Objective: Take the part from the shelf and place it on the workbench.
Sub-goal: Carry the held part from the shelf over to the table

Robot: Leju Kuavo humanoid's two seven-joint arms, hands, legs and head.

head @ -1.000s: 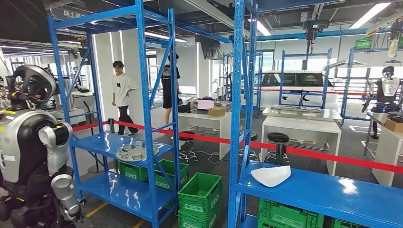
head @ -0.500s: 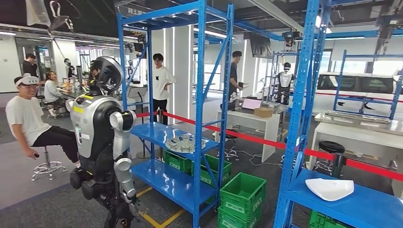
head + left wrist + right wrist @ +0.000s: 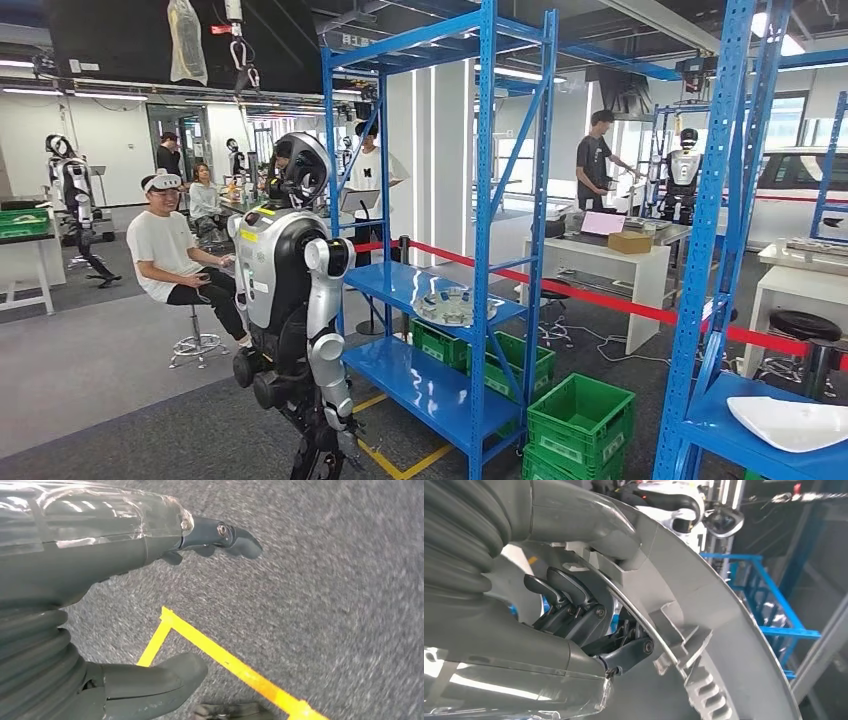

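The right hand (image 3: 589, 615) grips a large grey ring-shaped part (image 3: 704, 630) — dark fingers curled round its inner rim, thumb over the outer face. The left hand (image 3: 150, 605) hangs over grey carpet crossed by yellow tape (image 3: 225, 662), fingers loosely curled and holding nothing. In the head view another humanoid robot (image 3: 290, 300) stands left of centre beside a blue shelf (image 3: 430, 380) — a person (image 3: 170, 255) in a headset sits further left.
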